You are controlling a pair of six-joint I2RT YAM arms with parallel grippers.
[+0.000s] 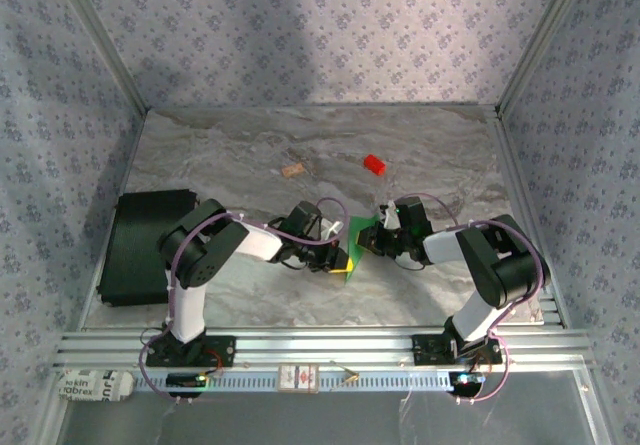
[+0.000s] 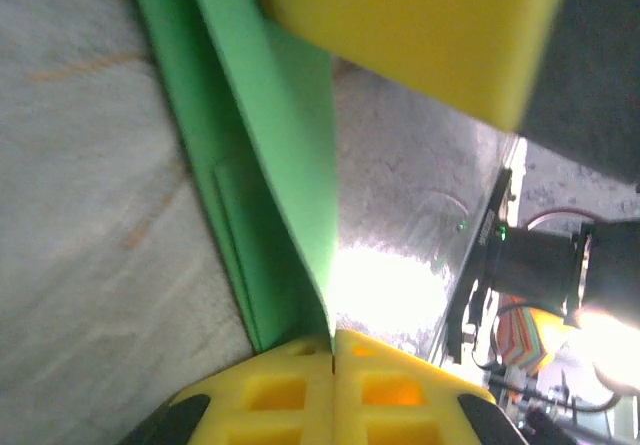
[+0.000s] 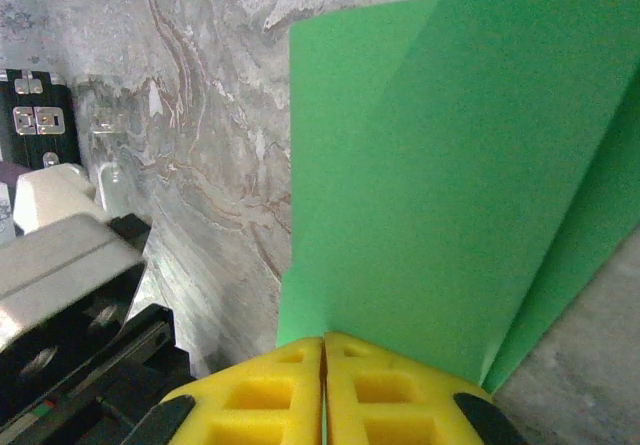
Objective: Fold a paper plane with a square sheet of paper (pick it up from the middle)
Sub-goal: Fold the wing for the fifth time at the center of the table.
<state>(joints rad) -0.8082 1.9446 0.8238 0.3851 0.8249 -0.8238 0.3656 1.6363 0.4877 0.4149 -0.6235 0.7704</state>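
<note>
The bright green sheet of paper (image 1: 359, 246) hangs between my two grippers at mid-table, folded into layers. In the left wrist view the paper (image 2: 285, 155) runs up from my left gripper (image 2: 333, 349), whose yellow fingertips are shut on its thin edge. In the right wrist view a broad creased flap of paper (image 3: 430, 165) rises from my right gripper (image 3: 323, 351), also shut on it. From above, the left gripper (image 1: 341, 261) holds the near-left side and the right gripper (image 1: 380, 233) the far-right side. The arms hide the paper's outline.
A small red block (image 1: 374, 164) and a tan cork-like piece (image 1: 293, 170) lie farther back on the marbled table (image 1: 250, 145). A black flat case (image 1: 140, 245) sits at the left edge. A metal rail (image 1: 320, 345) runs along the near edge.
</note>
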